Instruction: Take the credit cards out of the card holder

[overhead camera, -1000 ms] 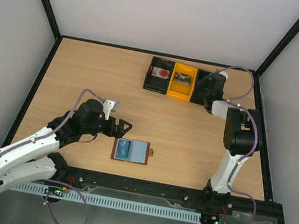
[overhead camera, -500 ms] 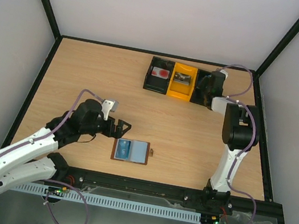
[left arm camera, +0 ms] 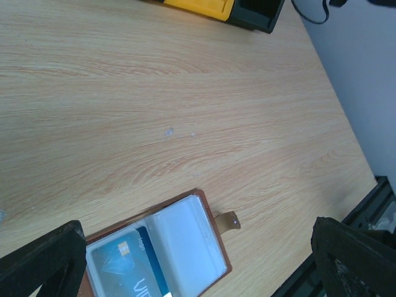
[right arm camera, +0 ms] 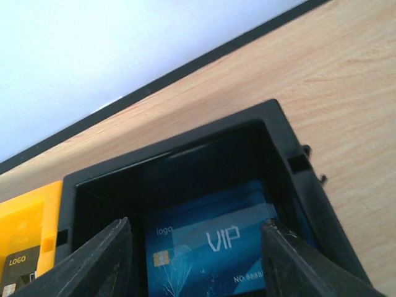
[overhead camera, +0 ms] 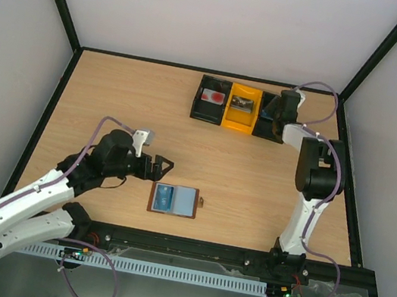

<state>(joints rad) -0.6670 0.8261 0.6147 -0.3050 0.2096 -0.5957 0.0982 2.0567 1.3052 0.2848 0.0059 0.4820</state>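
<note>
The brown card holder (overhead camera: 174, 200) lies open on the table near the front, its snap tab (left arm camera: 231, 220) to the right. A blue credit card (left arm camera: 124, 266) sits in its left sleeve; the right sleeve (left arm camera: 185, 238) looks pale and bare. My left gripper (overhead camera: 161, 167) hovers just left of and above the holder, open wide, nothing between its fingers (left arm camera: 43, 260). My right gripper (overhead camera: 277, 113) hangs open over the tray's right black compartment. Another blue credit card (right arm camera: 210, 247) marked VIP lies flat on that compartment's floor, below the spread fingers (right arm camera: 99, 260).
The black-and-yellow tray (overhead camera: 215, 117) stands at the back right. A red-and-white card (overhead camera: 211, 97) lies in its left compartment and a grey card (overhead camera: 242, 104) in the yellow middle one. A black frame (overhead camera: 197, 68) borders the table.
My right gripper's jaws have spread apart over the tray's right compartment, and the wrist has shifted slightly towards the back. The left arm has barely drifted.
</note>
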